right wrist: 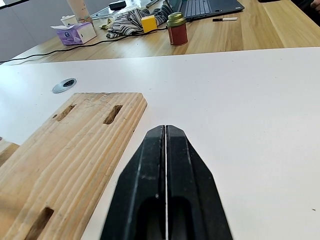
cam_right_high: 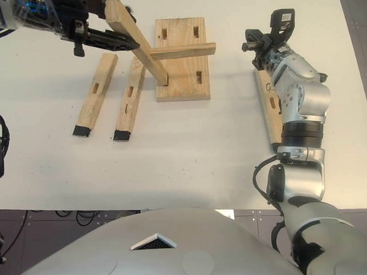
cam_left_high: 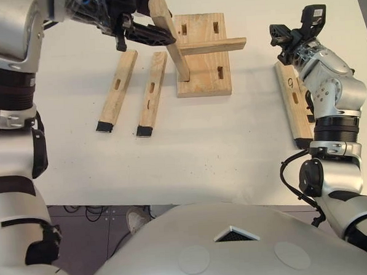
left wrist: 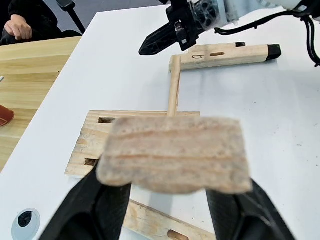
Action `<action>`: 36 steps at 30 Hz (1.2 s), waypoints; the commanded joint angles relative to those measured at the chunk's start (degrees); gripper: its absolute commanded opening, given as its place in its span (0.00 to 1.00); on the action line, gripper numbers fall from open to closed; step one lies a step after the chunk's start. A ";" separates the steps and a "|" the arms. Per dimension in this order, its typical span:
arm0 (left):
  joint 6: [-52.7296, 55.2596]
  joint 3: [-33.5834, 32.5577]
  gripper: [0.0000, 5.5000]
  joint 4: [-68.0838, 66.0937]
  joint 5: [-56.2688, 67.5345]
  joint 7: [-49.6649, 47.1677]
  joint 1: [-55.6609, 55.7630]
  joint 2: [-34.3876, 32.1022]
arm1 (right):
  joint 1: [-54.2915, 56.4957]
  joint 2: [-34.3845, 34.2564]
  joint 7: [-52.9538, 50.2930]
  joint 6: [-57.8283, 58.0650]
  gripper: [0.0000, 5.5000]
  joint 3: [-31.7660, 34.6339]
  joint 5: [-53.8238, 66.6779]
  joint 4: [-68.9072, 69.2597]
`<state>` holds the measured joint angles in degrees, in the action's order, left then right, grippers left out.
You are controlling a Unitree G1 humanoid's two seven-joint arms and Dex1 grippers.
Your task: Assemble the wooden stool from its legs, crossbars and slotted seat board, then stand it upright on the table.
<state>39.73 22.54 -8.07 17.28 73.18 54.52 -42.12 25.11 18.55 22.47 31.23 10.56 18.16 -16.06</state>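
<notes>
Left eye view, from over the robot's arms: the left claw [cam_left_high: 155,26] is pinching the top end of a leg [cam_left_high: 174,48], which leans with its foot planted at the near-left slot of the seat board [cam_left_high: 206,75]. The board lies flat on the white counter [cam_left_high: 190,155], towards the far side. A crossbar [cam_left_high: 215,46] sticks out sideways from the held leg, across the board, its free end pointing towards the right claw [cam_left_high: 281,37] with a clear gap between them. That claw hangs to the right of the board, its fingers pressed together with nothing between them. In the right wrist view the board's edge runs just beside it, not touching. Two loose legs [cam_left_high: 117,88] lie side by side left of the board, below the left claw. A fourth leg [cam_left_high: 294,104] lies under the right arm.
</notes>
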 commanded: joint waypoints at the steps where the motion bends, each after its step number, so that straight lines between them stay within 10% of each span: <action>1: 1.78 2.32 0.37 -3.59 -4.03 0.14 0.41 -0.27 | 0.09 0.08 0.25 -0.36 0.00 -0.23 -0.17 -0.15; 10: -7.96 5.78 0.37 -7.05 -8.14 3.14 -2.23 0.91 | -0.91 -0.14 -0.23 -0.22 0.00 -0.10 -0.20 0.85; 18: -11.47 -1.24 0.60 -13.40 -8.96 3.73 5.17 0.53 | -0.34 -0.18 0.17 -0.06 0.00 -1.23 -0.50 0.09; 23: -15.52 -5.20 0.62 -3.70 -19.68 -4.41 -4.96 -13.32 | -1.80 -0.06 -1.13 0.69 0.00 -0.31 0.17 3.21; 28: 25.82 -24.51 0.62 26.95 -10.05 -20.11 -28.39 -0.56 | -2.65 -0.69 -10.47 1.65 0.00 9.03 2.71 12.04; 36: 45.44 -22.77 0.68 40.43 -10.46 -34.02 -41.30 13.45 | 1.65 1.17 -19.92 -1.75 0.00 15.60 0.56 9.85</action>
<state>82.53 -0.16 30.08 6.70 42.34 15.75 -30.41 24.84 18.89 3.53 29.95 25.42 18.45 -5.66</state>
